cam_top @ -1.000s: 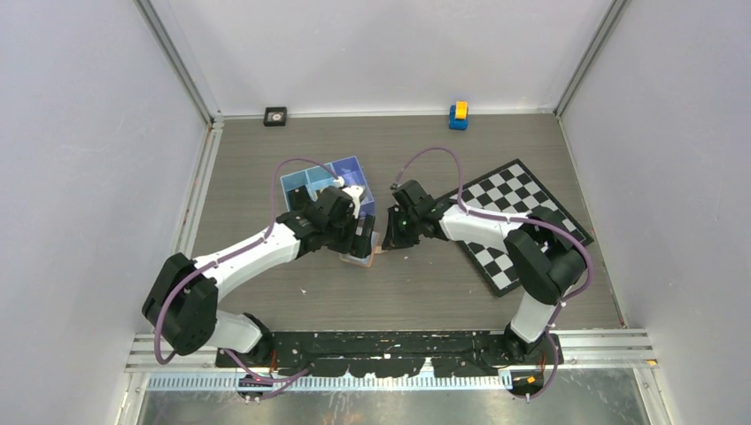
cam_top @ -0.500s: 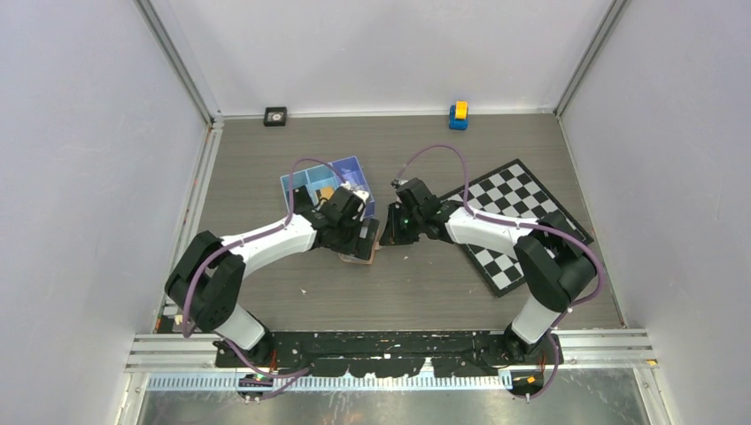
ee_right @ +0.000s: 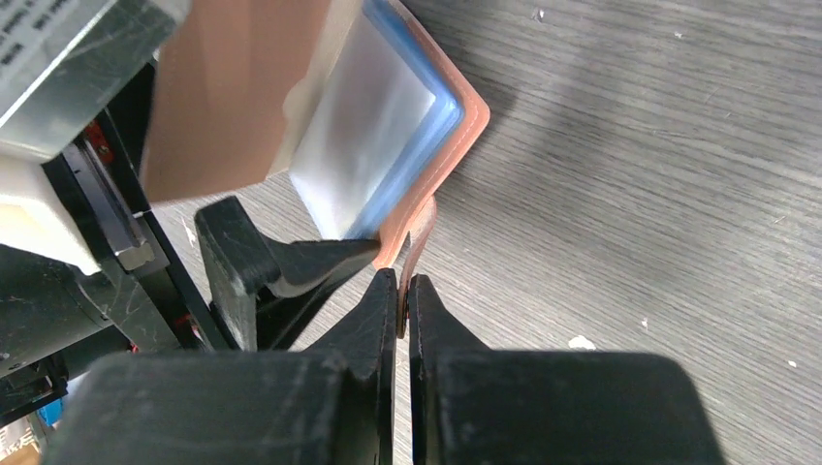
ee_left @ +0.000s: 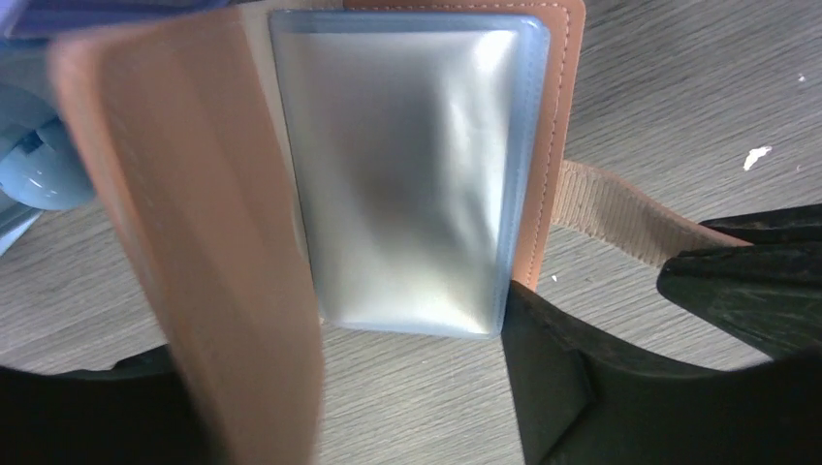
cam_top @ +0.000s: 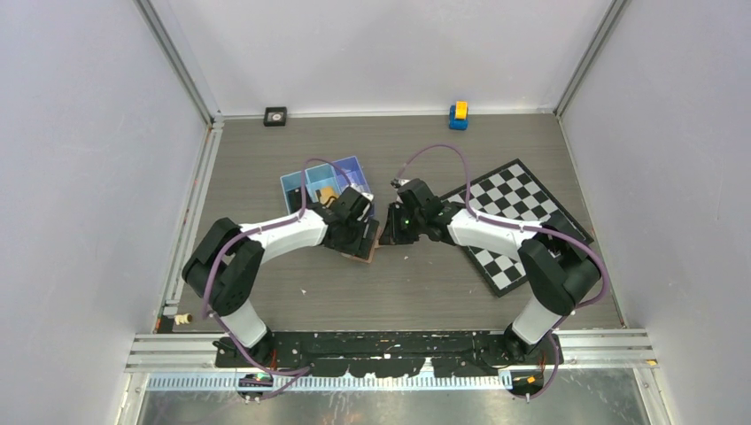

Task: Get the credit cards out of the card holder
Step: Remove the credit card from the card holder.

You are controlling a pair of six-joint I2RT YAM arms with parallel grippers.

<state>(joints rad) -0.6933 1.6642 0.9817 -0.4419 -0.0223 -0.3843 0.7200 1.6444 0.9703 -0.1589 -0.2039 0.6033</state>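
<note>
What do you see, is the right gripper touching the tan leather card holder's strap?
Touching. The right wrist view shows the right gripper with its black fingers pinching the strap of the tan leather card holder, no gap.

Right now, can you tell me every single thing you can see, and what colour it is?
card holder: 1, tan-brown, lying open on the table between the two grippers
plastic sleeve: 1, clear with a blue edge, inside the card holder; no card shows in it
tray: 1, blue, just behind the left gripper
small thing in the tray: 1, tan, too small to name
checkered board: 1, black and white, right side, partly under the right arm
toy block: 1, blue and yellow, far edge
square object: 1, black, far edge
table: 1, grey wood grain
left gripper: black, open, fingers either side of the card holder
right gripper: black, shut on the card holder's strap
</note>
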